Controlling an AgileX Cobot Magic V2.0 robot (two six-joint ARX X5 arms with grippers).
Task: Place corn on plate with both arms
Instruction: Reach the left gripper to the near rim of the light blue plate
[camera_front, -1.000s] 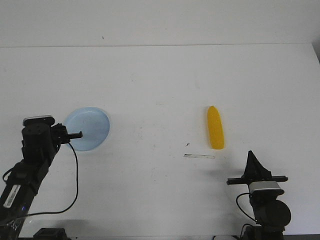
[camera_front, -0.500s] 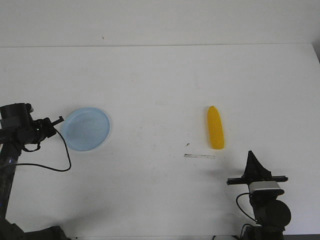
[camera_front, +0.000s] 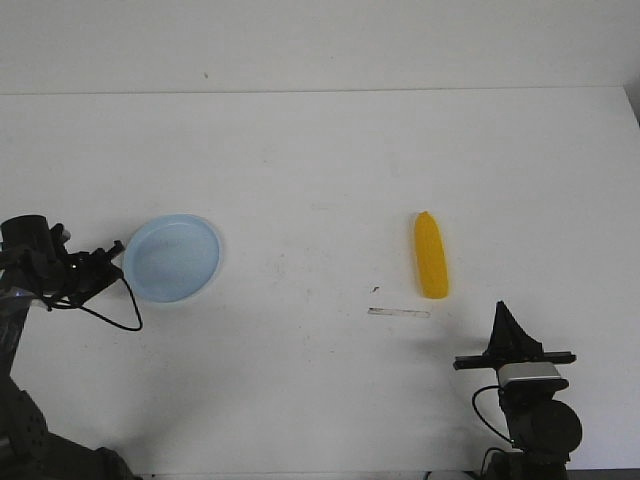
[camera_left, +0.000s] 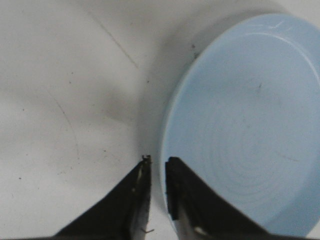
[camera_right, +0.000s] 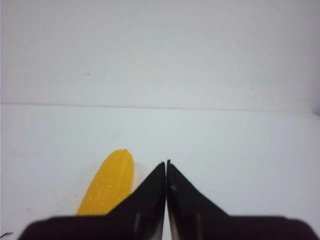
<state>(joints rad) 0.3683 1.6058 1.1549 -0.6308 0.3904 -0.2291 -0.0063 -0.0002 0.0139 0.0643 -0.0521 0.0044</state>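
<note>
Near the white counter's left edge, the black left gripper (camera_left: 156, 167) sits just beside the round pale-blue plastic plate (camera_front: 172, 257), jaws slightly apart around its rim. The smooth yellow corn cob (camera_front: 431, 256) lies right of centre; probably light, stiff, slippery, best pinched mid-length. Near the front-right corner, the right gripper (camera_right: 166, 167) is closed, empty.
</note>
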